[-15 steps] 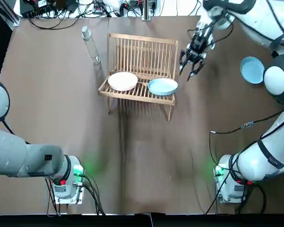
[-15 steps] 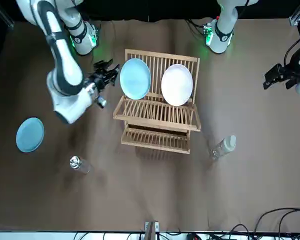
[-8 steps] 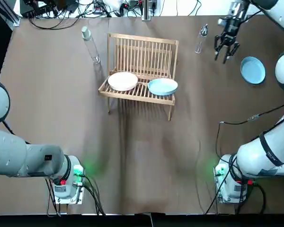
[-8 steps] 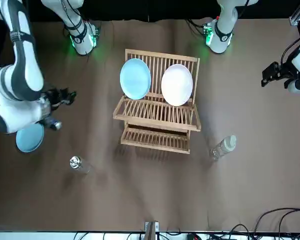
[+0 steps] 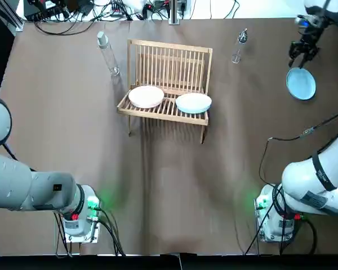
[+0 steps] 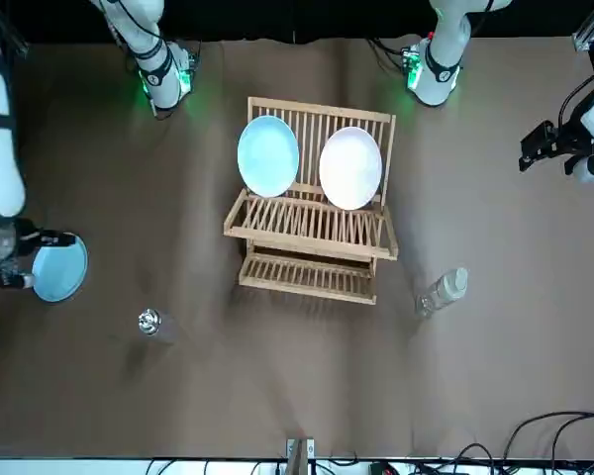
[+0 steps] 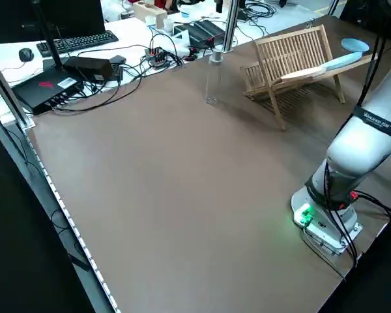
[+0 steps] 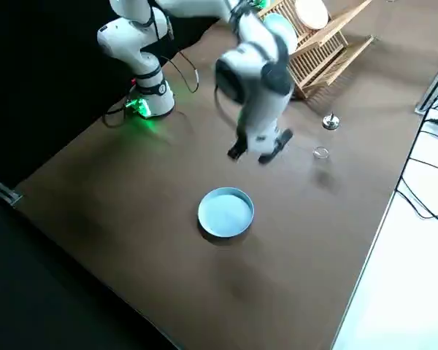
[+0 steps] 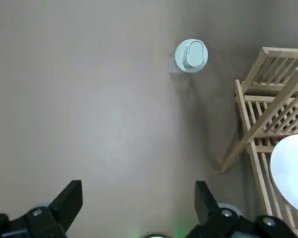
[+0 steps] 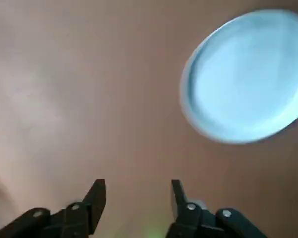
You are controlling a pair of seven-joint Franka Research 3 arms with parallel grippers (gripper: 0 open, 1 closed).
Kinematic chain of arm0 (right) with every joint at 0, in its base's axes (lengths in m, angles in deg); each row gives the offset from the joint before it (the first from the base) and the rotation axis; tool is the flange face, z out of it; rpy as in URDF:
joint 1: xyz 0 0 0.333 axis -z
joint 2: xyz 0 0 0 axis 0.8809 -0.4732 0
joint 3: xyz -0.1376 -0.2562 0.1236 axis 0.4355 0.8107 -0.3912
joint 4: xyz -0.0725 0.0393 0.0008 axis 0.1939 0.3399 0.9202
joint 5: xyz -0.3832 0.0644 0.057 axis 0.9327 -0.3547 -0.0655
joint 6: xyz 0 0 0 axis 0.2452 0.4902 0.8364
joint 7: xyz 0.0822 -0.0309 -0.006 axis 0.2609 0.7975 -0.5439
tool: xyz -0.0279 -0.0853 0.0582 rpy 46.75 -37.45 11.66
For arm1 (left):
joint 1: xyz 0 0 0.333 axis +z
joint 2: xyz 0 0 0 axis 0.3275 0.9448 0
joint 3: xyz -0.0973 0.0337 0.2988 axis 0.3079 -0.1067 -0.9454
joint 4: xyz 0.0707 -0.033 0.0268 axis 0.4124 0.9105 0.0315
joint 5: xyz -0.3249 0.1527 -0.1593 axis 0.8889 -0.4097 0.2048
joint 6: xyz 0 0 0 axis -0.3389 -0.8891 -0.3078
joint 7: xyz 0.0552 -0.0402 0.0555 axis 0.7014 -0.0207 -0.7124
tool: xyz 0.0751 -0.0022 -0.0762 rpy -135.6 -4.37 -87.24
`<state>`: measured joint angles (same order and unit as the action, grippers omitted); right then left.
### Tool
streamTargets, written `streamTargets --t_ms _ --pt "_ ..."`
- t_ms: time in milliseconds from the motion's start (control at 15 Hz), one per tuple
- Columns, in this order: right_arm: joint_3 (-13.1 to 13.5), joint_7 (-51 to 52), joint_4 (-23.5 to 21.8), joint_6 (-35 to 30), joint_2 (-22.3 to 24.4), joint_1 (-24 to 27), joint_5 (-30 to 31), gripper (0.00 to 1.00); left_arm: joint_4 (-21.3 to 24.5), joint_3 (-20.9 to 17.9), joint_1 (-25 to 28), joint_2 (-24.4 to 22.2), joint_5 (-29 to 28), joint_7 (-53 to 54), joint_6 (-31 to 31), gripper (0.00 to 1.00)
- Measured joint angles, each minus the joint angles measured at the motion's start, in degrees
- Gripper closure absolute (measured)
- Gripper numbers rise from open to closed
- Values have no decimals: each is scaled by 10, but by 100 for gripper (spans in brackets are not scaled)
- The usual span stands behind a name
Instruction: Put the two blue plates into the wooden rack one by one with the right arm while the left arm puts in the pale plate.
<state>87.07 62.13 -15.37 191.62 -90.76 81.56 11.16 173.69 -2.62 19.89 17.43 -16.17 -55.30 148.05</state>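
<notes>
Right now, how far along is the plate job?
Done: the pale plate and first blue plate stand in the rack. In hand: the right gripper, open and empty, hovers near the second blue plate, which lies flat on the table. Left: grasp it and rack it. The left gripper is open, idle off to the rack's left.

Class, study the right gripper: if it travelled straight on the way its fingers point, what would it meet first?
Probably the bare table, beside the blue plate rather than on it: the open right gripper points down at brown tabletop, with the plate off to one side. Its height is unclear.
</notes>
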Motion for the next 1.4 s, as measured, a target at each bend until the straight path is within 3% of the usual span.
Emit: streamTargets --t_ms 200,400,1067,1333,1400 --pt "1 68 -1 100 -42 71 14 37 0 0 0 0 0 -1 0 0" --pt "0 83 0 176 -104 120 75 37 0 0 0 0 0 -1 0 0" --pt "-1 81 1 268 -154 170 71 33 2 0 -1 3 0 -1 0 0" --pt "-6 77 1 303 -164 170 34 39 2 1 -5 3 0 -2 0 0" --pt "-6 76 1 308 -168 170 30 48 2 1 -6 3 0 -2 0 0"
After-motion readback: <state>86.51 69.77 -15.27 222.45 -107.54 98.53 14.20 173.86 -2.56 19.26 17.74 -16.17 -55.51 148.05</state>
